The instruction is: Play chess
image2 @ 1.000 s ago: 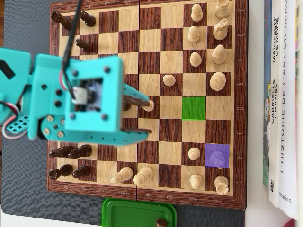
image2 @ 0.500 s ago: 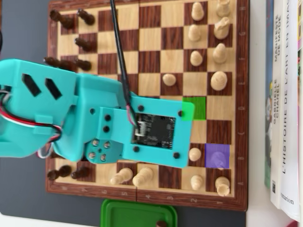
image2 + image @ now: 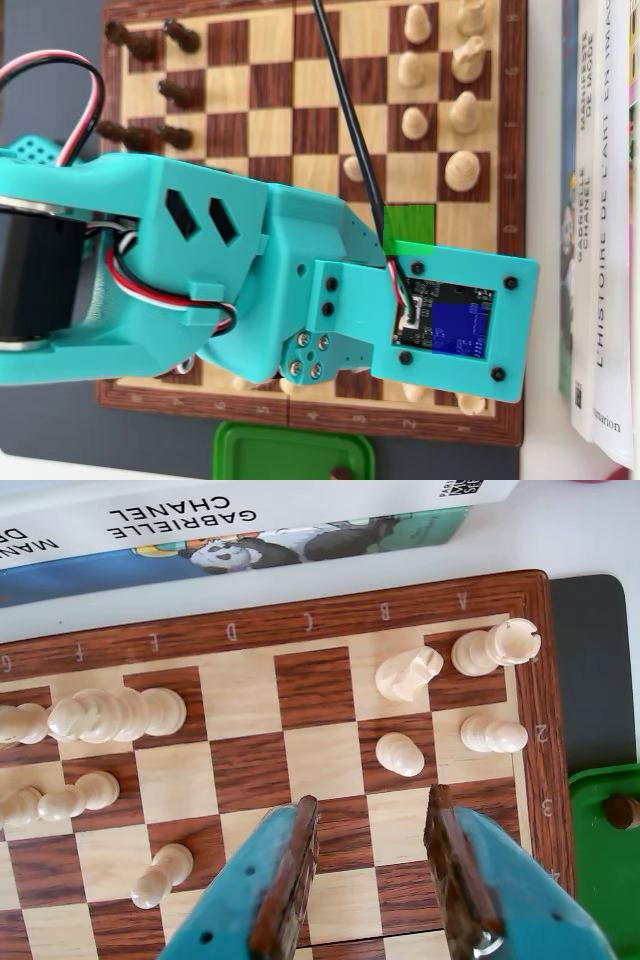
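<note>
Arm (image 3: 250, 270) has moved right, now over purple square | gripper (image 3: 368, 865) fingers spread, holding nothing | chessboard (image 3: 330, 630) edge letters A–G | book (image 3: 180, 520) spine: "GABRIELLE CHANEL"

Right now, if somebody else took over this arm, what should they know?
Gripper: open, empty, hanging over the chessboard corner by files A to C.
Nearest ahead in the wrist view: a white pawn, then the knight and rook.
A dark piece sits in the green tray.
Nothing gripped yet; the grasp and the move are left.
</note>
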Available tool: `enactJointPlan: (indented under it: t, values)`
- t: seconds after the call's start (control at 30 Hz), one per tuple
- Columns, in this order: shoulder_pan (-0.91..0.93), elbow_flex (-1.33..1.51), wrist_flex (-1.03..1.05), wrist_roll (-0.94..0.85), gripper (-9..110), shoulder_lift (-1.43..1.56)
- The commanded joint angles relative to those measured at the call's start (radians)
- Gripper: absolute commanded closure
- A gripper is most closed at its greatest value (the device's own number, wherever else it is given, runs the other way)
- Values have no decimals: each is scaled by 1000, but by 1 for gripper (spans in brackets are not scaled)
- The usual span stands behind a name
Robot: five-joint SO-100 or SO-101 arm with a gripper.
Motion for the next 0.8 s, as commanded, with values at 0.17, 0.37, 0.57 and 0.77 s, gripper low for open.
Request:
enactJointPlan:
  t: [0.17, 0.37, 0.57, 0.77]
  values:
    - [40, -163, 3, -6, 85, -110]
    - [63, -236, 3, -6, 85, -198]
    - [67, -304, 3, -48, 85, -270]
    - [66, -325, 0, -48, 85, -304]
